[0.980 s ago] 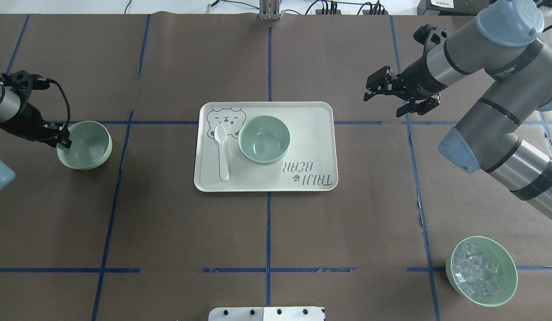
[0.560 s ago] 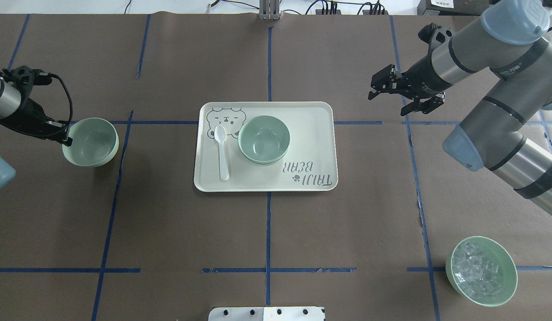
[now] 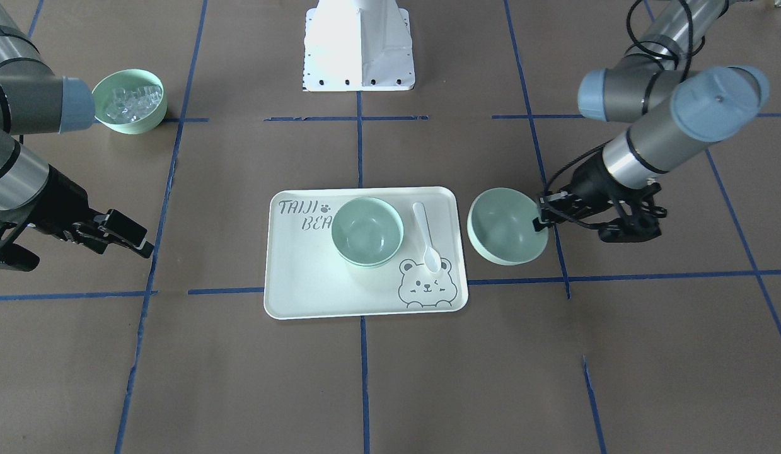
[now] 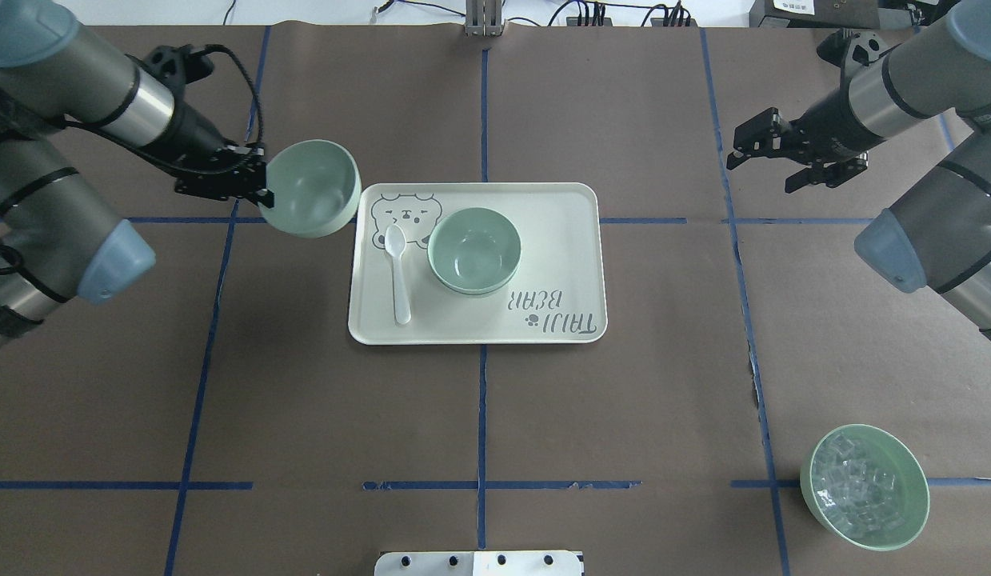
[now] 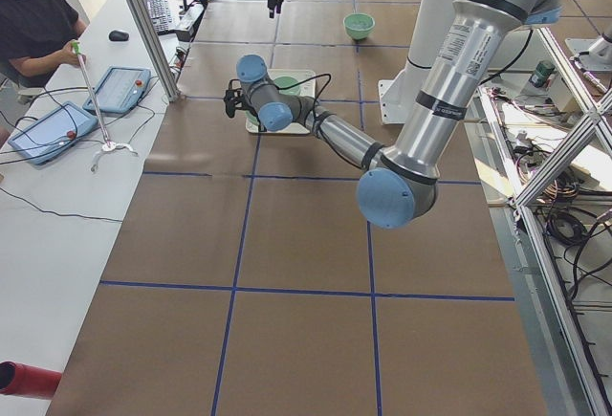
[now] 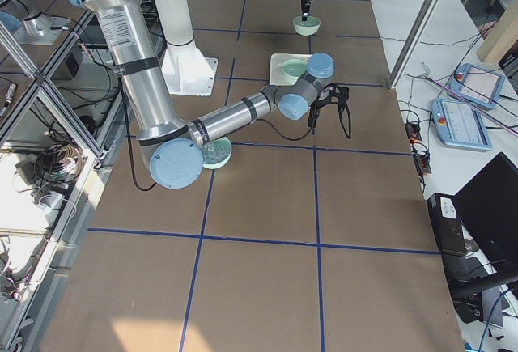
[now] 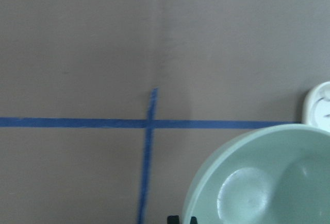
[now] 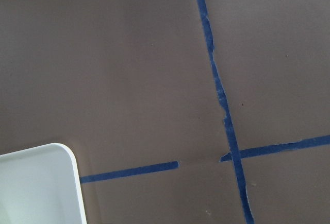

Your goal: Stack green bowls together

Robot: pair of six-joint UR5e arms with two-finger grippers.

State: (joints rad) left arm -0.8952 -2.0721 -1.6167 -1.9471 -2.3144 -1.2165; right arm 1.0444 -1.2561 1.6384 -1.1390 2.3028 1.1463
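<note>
My left gripper (image 4: 259, 190) is shut on the rim of a pale green bowl (image 4: 313, 189) and holds it tilted in the air, just off the tray's far-left corner. The bowl also shows in the front view (image 3: 505, 226) and the left wrist view (image 7: 268, 183). A second green bowl (image 4: 473, 250) stands upright on the bear-print tray (image 4: 559, 240). A third plain bowl does not show separately. My right gripper (image 4: 763, 166) is open and empty, raised well to the right of the tray.
A white spoon (image 4: 397, 272) lies on the tray beside the bowl. A green bowl of clear cubes (image 4: 863, 486) stands at the near right corner. Blue tape lines cross the brown table. The tray's corner (image 8: 36, 188) shows in the right wrist view.
My left gripper has carried its bowl from the far left to the tray's left edge and lifted it. My right gripper has drawn back to the right, still open.
</note>
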